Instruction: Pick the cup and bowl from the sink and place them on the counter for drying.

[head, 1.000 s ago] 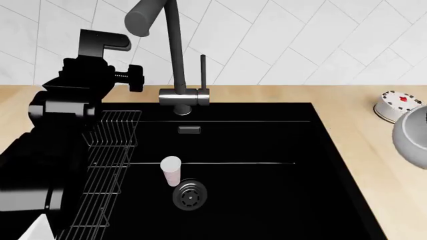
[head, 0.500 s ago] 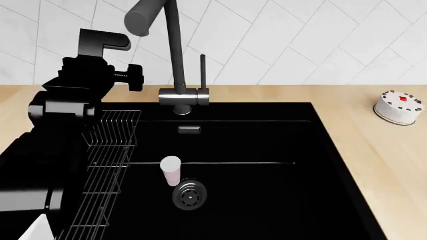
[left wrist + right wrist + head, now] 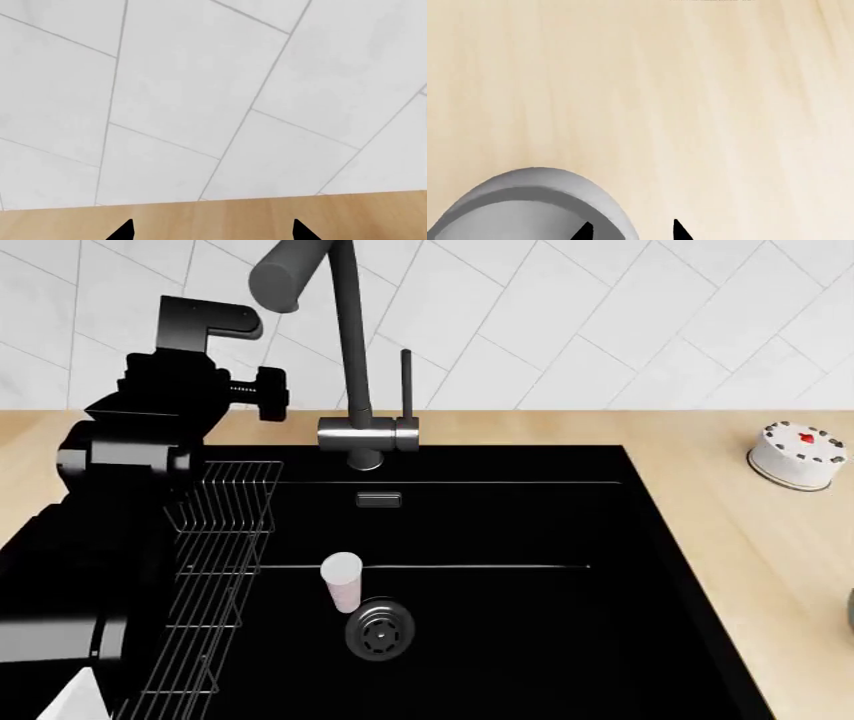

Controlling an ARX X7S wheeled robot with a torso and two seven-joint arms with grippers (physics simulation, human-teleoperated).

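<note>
Straddling bowl [image 3: 527,205] rim — end effector [image 3: 630,231].

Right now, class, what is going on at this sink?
A two-armed robot is handling a bowl beside the black sink. The cup stands upright in the basin beside the round drain, untouched. The right gripper holds the grey bowl by its rim just above the beige counter. The left gripper is raised with open jaws, facing the tiled wall. A small cake sits on the counter.
</note>
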